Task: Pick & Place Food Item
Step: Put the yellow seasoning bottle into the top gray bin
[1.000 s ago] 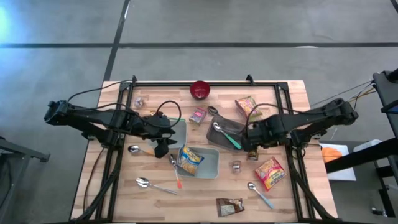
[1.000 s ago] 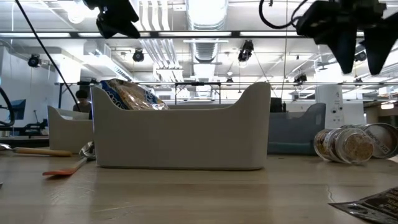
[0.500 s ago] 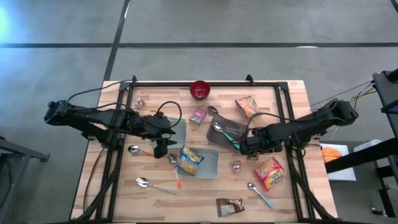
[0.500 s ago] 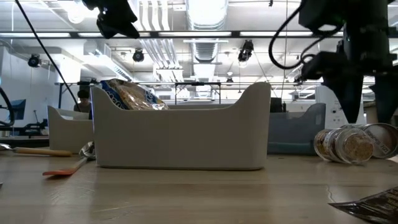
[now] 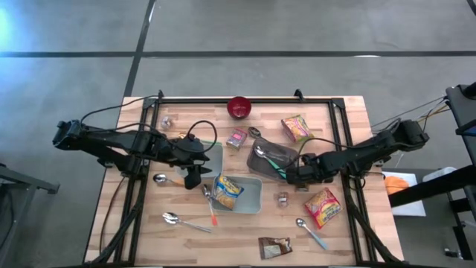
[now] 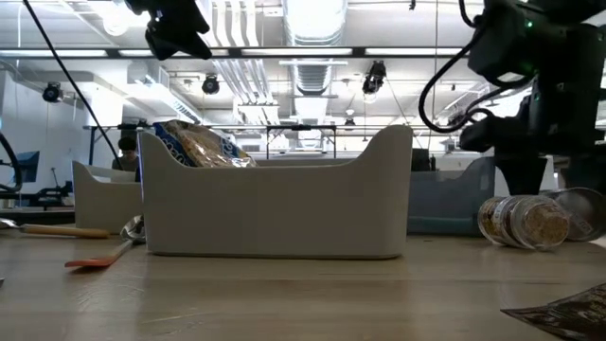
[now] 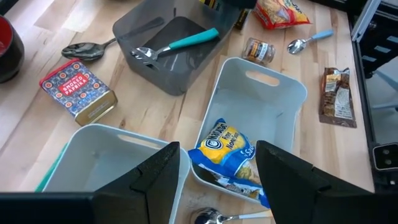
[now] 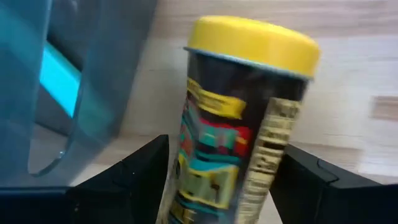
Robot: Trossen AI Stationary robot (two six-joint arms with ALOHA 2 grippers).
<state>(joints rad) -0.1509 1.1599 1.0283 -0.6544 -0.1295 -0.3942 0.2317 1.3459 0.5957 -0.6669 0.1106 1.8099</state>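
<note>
A dark can with a yellow lid (image 8: 239, 118) lies on its side on the wood next to the grey bin (image 5: 271, 155). My right gripper (image 8: 224, 183) (image 5: 297, 179) points down over it, open, one finger on each side of the can's body. The gripper hides the can in the high view. A blue and yellow chip bag (image 5: 227, 190) lies in the white bin (image 5: 251, 199). My left gripper (image 7: 217, 180) (image 5: 192, 177) hangs open above the white bins with nothing between its fingers.
The grey bin holds a teal-handled spoon (image 7: 180, 43). Around it are two ramen packs (image 5: 323, 206) (image 5: 294, 126), a small glass jar (image 5: 282, 199), a paprika tin (image 5: 237, 138), a red bowl (image 5: 239, 107), a snack packet (image 5: 274, 247), loose spoons and a second white bin (image 7: 106, 162).
My right gripper has come straight down toward the table beside the grey bin, tipping steeper and rolling a little. Its fingers now stand around the yellow-lidded can.
</note>
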